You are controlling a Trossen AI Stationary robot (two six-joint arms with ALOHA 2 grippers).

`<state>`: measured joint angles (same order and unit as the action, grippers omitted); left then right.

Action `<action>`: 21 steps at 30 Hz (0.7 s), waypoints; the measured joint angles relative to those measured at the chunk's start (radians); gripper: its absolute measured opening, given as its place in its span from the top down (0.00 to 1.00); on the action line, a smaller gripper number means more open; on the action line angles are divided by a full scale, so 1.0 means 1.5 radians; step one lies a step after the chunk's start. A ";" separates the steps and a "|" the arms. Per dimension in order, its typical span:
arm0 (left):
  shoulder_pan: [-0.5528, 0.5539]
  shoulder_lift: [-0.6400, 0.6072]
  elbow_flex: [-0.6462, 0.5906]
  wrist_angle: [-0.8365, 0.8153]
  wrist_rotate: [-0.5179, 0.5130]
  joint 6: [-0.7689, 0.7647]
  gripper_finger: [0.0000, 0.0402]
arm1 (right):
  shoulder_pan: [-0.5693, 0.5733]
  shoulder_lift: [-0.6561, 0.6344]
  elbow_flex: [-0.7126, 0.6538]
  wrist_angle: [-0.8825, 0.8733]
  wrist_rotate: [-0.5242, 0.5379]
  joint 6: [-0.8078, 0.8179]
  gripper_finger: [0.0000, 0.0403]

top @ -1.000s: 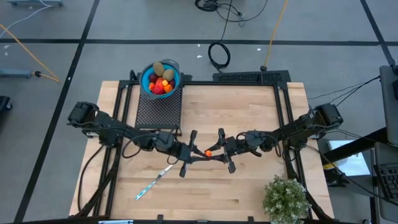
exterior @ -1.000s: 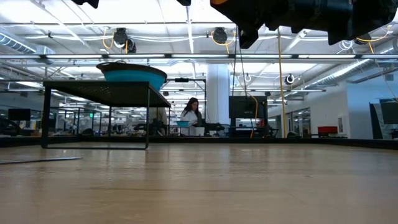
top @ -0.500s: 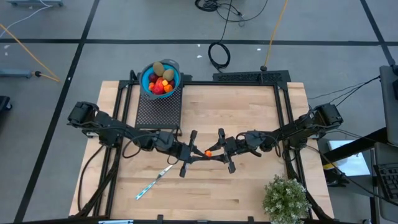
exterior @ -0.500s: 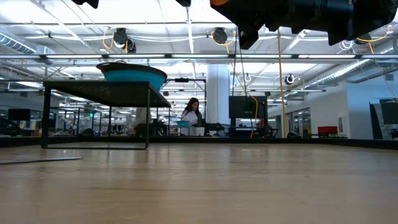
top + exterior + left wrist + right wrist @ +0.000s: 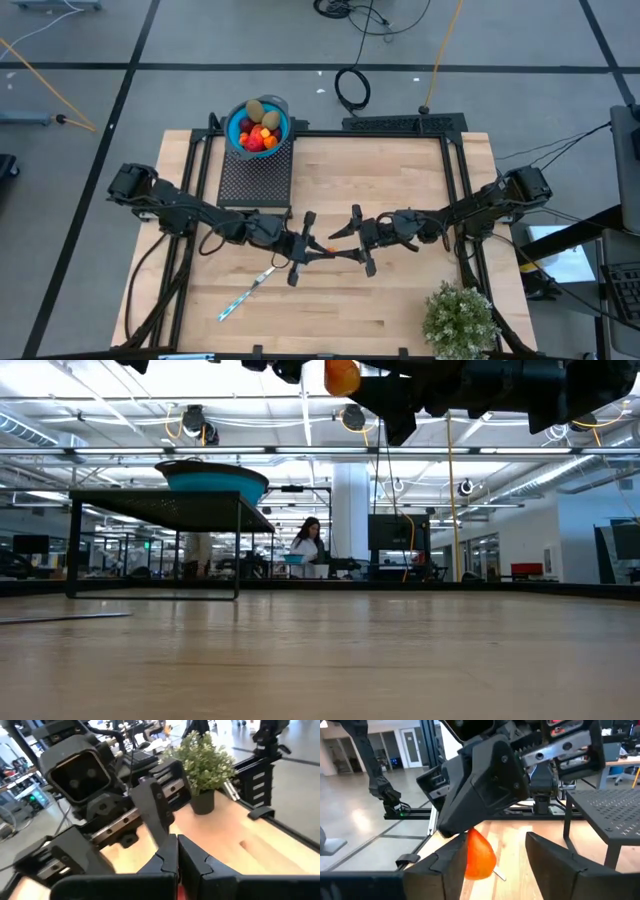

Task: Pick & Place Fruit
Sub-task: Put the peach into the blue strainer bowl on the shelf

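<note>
Wood table (image 5: 400,190) mid-air: left tool (image 5: 309,249) pinching orange fruit (image 5: 479,856), clear only from right wrist; right tool (image 5: 350,240) spread.

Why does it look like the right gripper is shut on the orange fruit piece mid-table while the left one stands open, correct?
Reversed. The left gripper is shut on the orange fruit piece; the right gripper stands open around it, as the right wrist view shows. Mid-table is correct.

At bench (image 5: 400,170) centre the left tool (image 5: 312,247) meets the right tool (image 5: 345,243), a fruit piece (image 5: 322,246) between them. The bowl (image 5: 283,112) of fruit sits on a rack (image 5: 255,180) at eleven o'clock; plant (image 5: 459,318) at five, stick (image 5: 248,291) at seven.
</note>
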<state>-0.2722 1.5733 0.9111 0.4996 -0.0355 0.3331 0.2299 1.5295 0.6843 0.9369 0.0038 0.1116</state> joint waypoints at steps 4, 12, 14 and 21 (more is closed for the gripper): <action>0.001 -0.002 0.000 -0.013 -0.018 0.001 1.00 | -0.001 0.000 0.001 -0.031 0.000 0.000 0.47; -0.008 -0.049 0.000 -0.095 -0.116 -0.027 1.00 | -0.001 0.000 0.001 -0.137 0.000 0.000 0.45; -0.008 -0.068 0.000 -0.114 -0.136 -0.043 1.00 | -0.001 0.000 0.001 -0.172 0.000 0.000 0.46; -0.009 -0.120 0.000 -0.148 -0.037 -0.053 1.00 | -0.001 0.000 -0.002 -0.298 0.000 -0.003 0.54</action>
<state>-0.2859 1.3930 0.9112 0.2782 -0.0905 0.2540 0.2279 1.5299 0.6806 0.4902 0.0036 0.1077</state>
